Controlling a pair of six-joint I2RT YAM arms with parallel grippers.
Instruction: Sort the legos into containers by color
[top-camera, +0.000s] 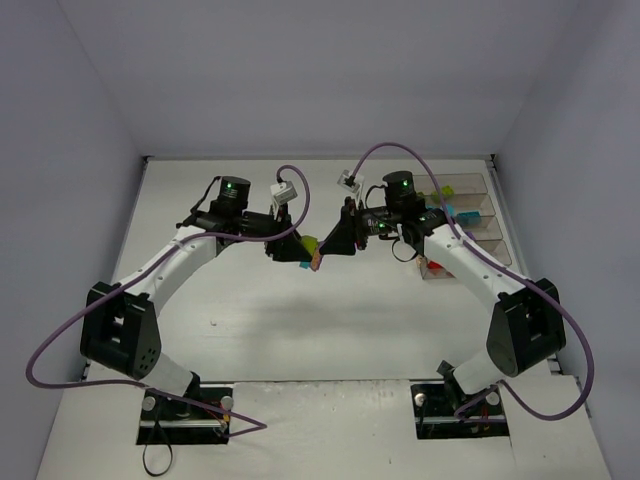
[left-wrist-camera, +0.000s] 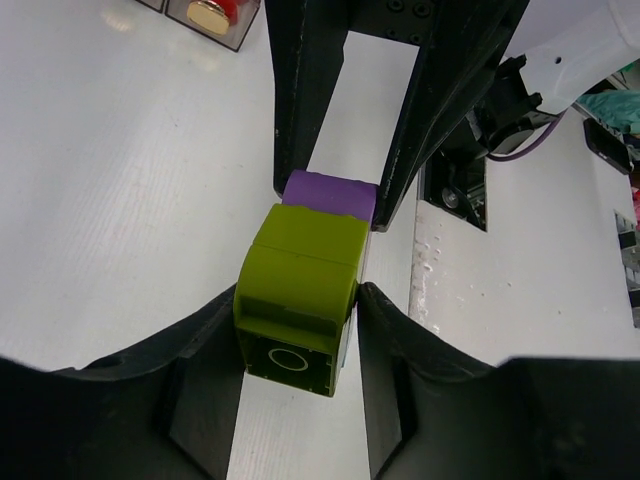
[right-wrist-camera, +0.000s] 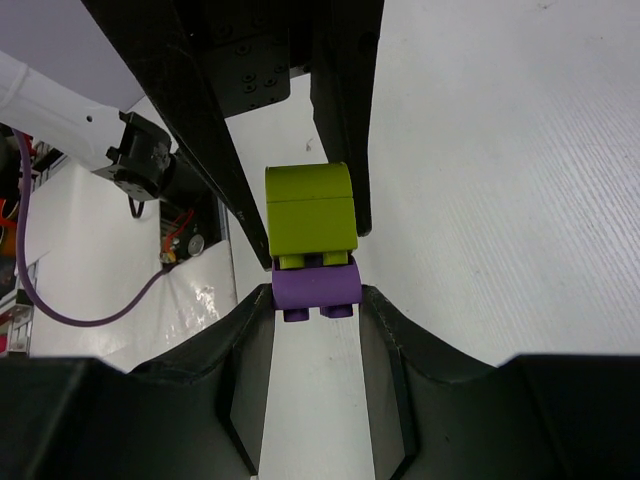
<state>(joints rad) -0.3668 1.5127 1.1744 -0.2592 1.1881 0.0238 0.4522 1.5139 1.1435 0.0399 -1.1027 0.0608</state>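
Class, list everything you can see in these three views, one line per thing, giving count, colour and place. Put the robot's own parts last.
lime green brick: one, lime green, above mid-table, joined to the purple brick
purple brick: one, purple, stuck to the green one's end
bins: one joined row, clear brownish, far right of the table
teal brick: at least one, teal, in the bin row
red brick: at least one, red, in a bin
table: one, white
cables: two, purple, looping from the arms
left arm: one, white and black
right arm: one, white and black
left pincer: black, closed on the green brick
right pincer: black, closed on the purple brick
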